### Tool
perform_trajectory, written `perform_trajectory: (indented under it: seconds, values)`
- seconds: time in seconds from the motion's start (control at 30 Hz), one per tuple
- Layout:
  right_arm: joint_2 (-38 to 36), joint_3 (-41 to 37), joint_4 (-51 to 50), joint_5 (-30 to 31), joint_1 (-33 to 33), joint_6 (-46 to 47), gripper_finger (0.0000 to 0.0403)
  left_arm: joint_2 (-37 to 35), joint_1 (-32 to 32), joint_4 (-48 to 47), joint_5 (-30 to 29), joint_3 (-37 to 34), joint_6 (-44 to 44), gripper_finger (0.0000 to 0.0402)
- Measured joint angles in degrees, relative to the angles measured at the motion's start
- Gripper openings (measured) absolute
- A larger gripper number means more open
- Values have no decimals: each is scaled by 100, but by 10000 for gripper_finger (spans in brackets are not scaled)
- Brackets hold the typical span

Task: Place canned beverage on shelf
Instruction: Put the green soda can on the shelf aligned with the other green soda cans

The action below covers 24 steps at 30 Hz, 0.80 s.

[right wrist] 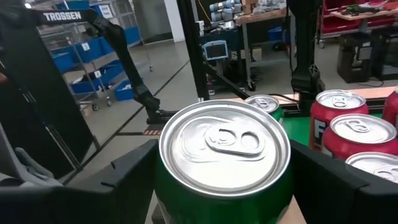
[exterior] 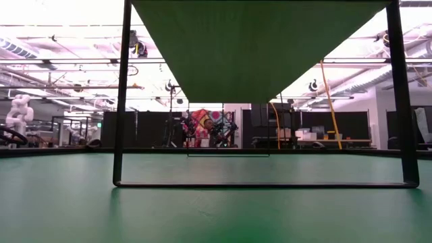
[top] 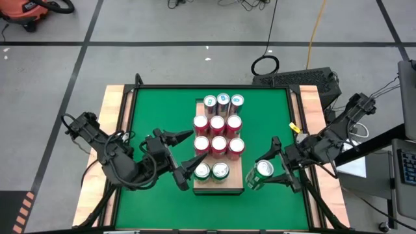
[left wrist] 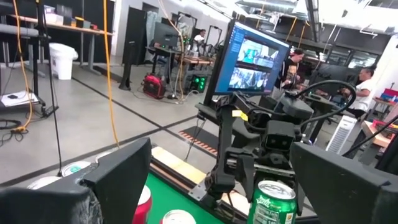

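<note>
High view: your right gripper [top: 272,170] is spread around a green can [top: 260,173], fingers flanking it on both sides. The can is in the air over the green counter [top: 156,123] just beside the shelf [top: 235,187], off its right edge near the front corner. The shelf carries three silver-topped cans at the back, six red cans [top: 218,134] in the middle and two green-rimmed cans [top: 212,171] at the front. One front slot on the shelf is free, next to your can. Your left gripper [top: 184,154] is spread wide and holds nothing, at the shelf's left edge beside the front rows.

Low view: only bare green counter, a dark frame and the room beyond.

Left wrist view: both fingers stand far apart; the green can [left wrist: 272,201] and the right arm show between them, across the shelf.

Right wrist view: the can's silver lid [right wrist: 224,148] fills the gap between the dark fingers; red cans [right wrist: 339,111] stand close beside.
</note>
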Motion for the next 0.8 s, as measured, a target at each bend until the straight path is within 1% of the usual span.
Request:
perform_trajectory:
  seconds: [0.37, 0.8]
  values:
    - [213, 0, -22, -4, -145, -151, 295, 0, 4, -25, -65, 0, 31, 384]
    - [376, 0, -2, -17, -152, -136, 295, 0, 4, -24, -65, 0, 31, 384]
